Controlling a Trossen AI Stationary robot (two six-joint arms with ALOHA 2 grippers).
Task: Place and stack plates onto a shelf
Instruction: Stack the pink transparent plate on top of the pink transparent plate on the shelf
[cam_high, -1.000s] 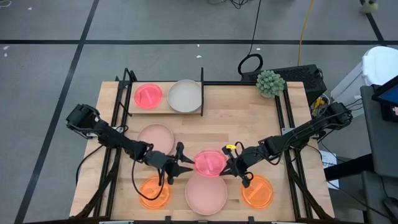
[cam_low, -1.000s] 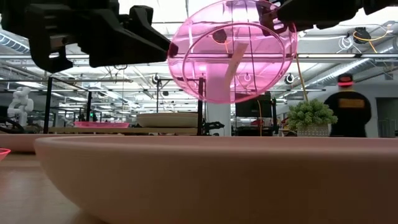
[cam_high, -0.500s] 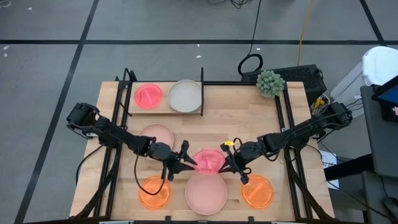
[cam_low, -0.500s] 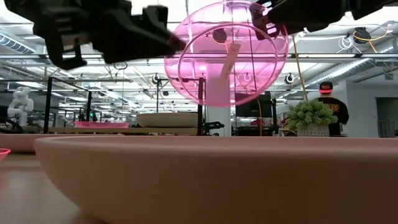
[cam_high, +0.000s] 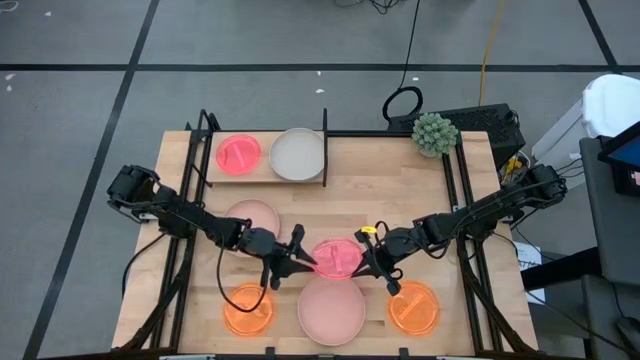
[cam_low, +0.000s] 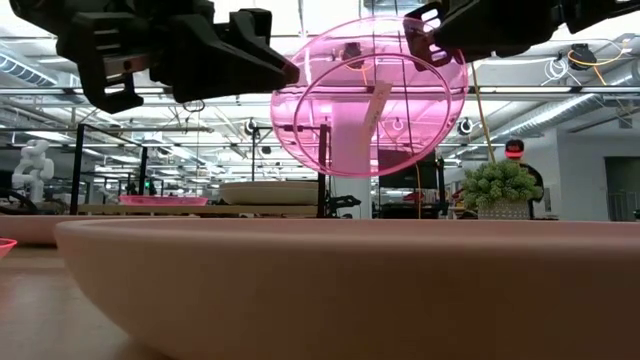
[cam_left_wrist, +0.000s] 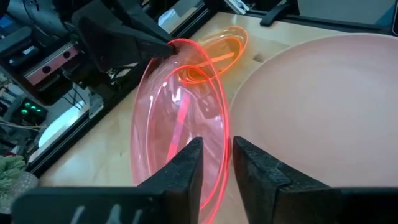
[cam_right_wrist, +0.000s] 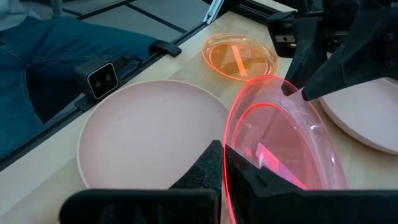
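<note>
— Pink see-through plate (cam_high: 337, 257) hangs tilted over the big pale one (cam_high: 331, 310) on the worktop (cam_high: 400, 190), clamped at one edge by the right pincer (cam_high: 366, 262).

— And the left pincer (cam_high: 306, 262)?

— Moved in since a second ago; its narrowed fingers (cam_left_wrist: 186, 171) now straddle the opposite rim. Likely a handover toward the shelf (cam_high: 264, 175).

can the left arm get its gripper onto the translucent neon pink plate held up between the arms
Probably yes: the left gripper already straddles the rim of the translucent neon pink plate, fingers either side, while the right gripper is shut on the opposite edge. Nothing stands between.
</note>
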